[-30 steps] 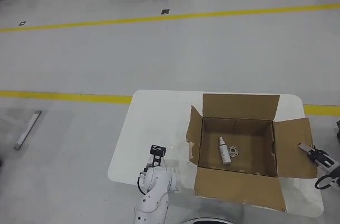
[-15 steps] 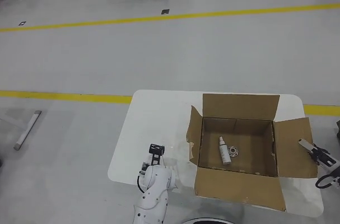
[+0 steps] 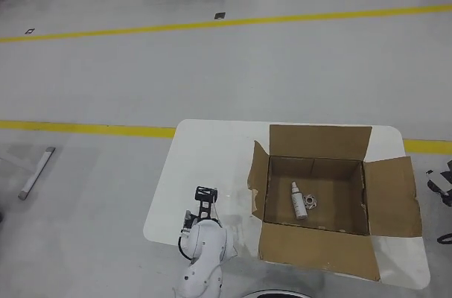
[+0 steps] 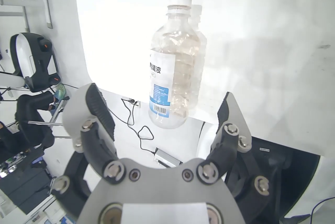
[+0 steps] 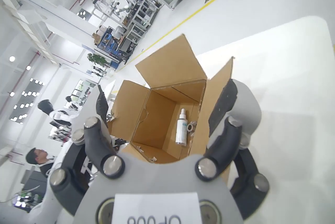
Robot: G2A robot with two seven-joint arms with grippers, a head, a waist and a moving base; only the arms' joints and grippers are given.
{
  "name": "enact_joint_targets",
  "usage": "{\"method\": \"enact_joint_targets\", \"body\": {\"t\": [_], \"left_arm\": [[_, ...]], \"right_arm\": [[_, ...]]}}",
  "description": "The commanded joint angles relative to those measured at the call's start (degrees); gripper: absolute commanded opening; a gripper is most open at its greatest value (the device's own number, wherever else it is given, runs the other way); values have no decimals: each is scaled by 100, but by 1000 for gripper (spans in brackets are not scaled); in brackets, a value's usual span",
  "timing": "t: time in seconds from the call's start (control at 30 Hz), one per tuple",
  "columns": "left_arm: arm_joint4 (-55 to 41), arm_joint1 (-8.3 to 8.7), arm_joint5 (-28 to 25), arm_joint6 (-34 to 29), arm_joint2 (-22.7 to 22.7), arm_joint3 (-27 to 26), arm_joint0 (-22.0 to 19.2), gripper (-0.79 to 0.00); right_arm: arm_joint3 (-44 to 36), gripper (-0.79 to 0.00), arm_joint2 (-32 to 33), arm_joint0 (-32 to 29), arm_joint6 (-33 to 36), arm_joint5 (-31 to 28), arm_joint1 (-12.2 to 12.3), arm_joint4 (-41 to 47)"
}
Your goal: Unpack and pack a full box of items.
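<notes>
An open cardboard box (image 3: 319,141) stands on the right half of the white table (image 3: 211,156). On its floor lie a white spray bottle (image 3: 297,200) and a small metal part (image 3: 310,200); both also show as the spray bottle (image 5: 181,128) and metal part (image 5: 190,127) past the box wall (image 5: 162,68). A clear water bottle (image 4: 174,65) lies by the table's near left edge. My left gripper (image 3: 205,195) is open, and in its own view the left gripper (image 4: 161,94) has its fingers spread on either side of the bottle's base, apart from it. My right gripper (image 3: 443,182) (image 5: 166,89) is open and empty, off the table beyond the box's right flap.
The box's flaps are folded outward on all sides. White tabletop lies bare to the left of the box. On the floor are yellow lines (image 3: 77,128), a metal stand (image 3: 36,171) and cables with a power adapter (image 4: 167,159) under the table edge.
My right gripper has drawn back from the box's right flap toward the right edge of the top view. My left gripper has shifted slightly to the left.
</notes>
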Motion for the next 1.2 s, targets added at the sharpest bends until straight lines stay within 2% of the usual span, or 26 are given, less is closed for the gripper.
{"method": "enact_joint_targets", "body": {"t": [0.0,0.17,0.27,0.4,0.53,0.67,1.07,1.17], "left_arm": [[-64,-4,11,-69,-2,-385,125,0],[-296,-23,49,-235,18,-1162,273,0],[-537,-41,82,-292,42,-1571,282,0],[-666,-53,70,-335,103,-1936,300,0],[-656,-62,47,-388,204,-2164,303,0],[-966,-81,21,-536,250,-2224,301,0],[-966,-81,21,-536,250,-2224,301,0],[-966,-81,21,-536,250,-2224,301,0]], "right_arm": [[-294,-785,-160,-82,-245,104,-29,-474],[-756,-785,-731,-20,-653,493,-75,-1821],[-914,-785,-1308,81,-863,716,-107,-2634],[-813,-785,-2008,428,-1033,1099,-136,-3748],[-441,-785,-2716,865,-1059,1411,-179,-4414],[-69,-785,-3093,1083,-1373,1937,-241,-4719],[-69,-785,-3093,1083,-1373,1937,-241,-4719],[-150,-785,-3177,1155,-1309,1931,-240,-5017]]}}
